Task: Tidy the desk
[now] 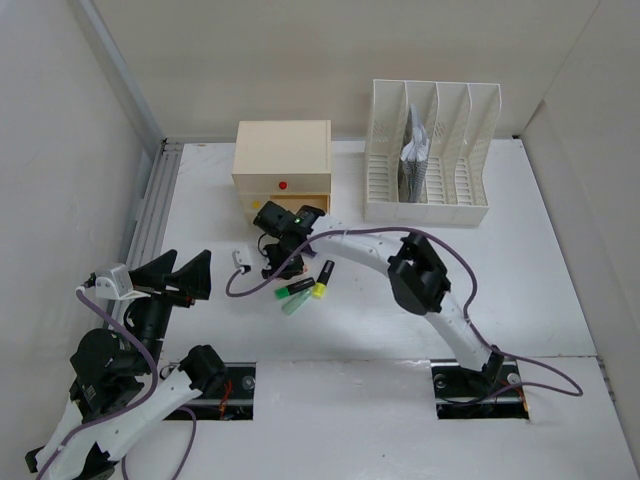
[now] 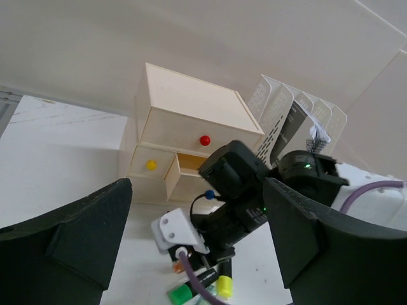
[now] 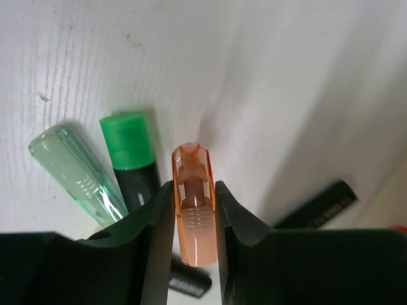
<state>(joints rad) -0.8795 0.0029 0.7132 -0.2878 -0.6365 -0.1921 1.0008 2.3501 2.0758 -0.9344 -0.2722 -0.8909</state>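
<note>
My right gripper [image 3: 194, 190] is shut on a translucent orange cap [image 3: 194, 203], held lengthwise between its fingers just above the white desk [image 1: 520, 290]. In the top view this gripper [image 1: 283, 262] points down in front of the drawer box. Beside it lie a green-capped black highlighter [image 3: 130, 159], a clear green cap [image 3: 76, 171] and a black marker [image 3: 318, 203]. The yellow-capped highlighter [image 1: 324, 280] lies to their right. My left gripper [image 1: 180, 275] hovers open at the left, holding nothing and facing the right gripper [image 2: 235, 190].
A beige drawer box [image 1: 282, 160] stands at the back, its lower right drawer [image 2: 181, 171] pulled open. A white slotted file rack [image 1: 430, 150] with papers stands to its right. A grey rail [image 1: 150, 210] runs along the left edge.
</note>
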